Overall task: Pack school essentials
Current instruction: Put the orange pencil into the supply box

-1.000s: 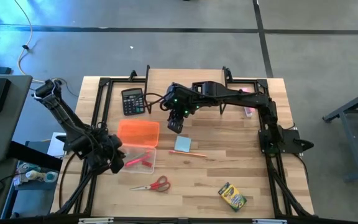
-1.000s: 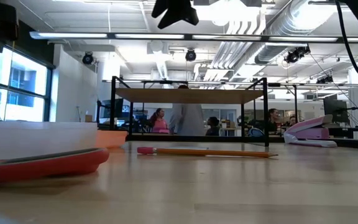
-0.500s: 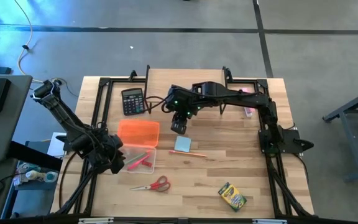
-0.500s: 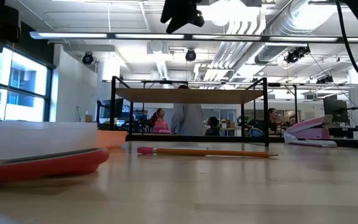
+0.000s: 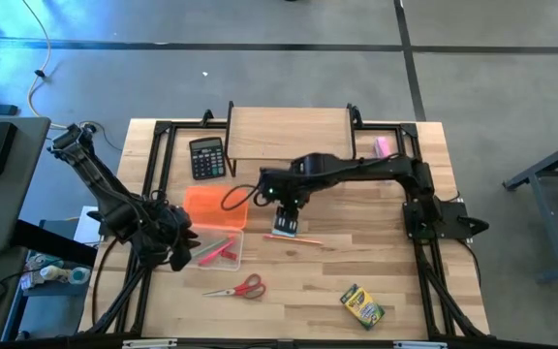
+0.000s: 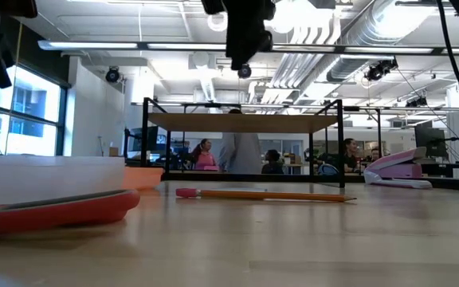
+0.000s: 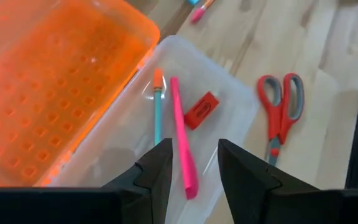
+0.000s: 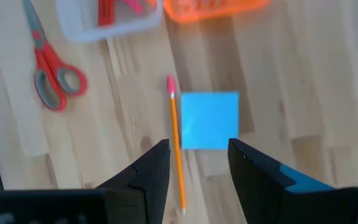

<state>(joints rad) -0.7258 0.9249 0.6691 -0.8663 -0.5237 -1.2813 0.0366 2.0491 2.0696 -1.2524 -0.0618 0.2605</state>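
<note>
**Packing partly complete: three items in the case, four still on the table.**

The clear pencil case [image 7: 229,93], with its orange lid [image 7: 48,81] open on the far side, holds a pink pen [image 7: 182,149], a green pencil [image 7: 157,115] and a red eraser [image 7: 201,109]. The left gripper [image 7: 191,171] hovers over the case, jaws parted and empty. The right gripper [image 8: 197,165] hangs above the light blue notepad [image 8: 210,120] at table centre, jaws apart, holding nothing; the orange pencil [image 8: 176,149] lies just beside the notepad. Judged remaining: notepad, orange pencil, red-handled scissors [image 5: 240,287] near the case, and the crayon box [image 5: 361,306] at near right.
</note>
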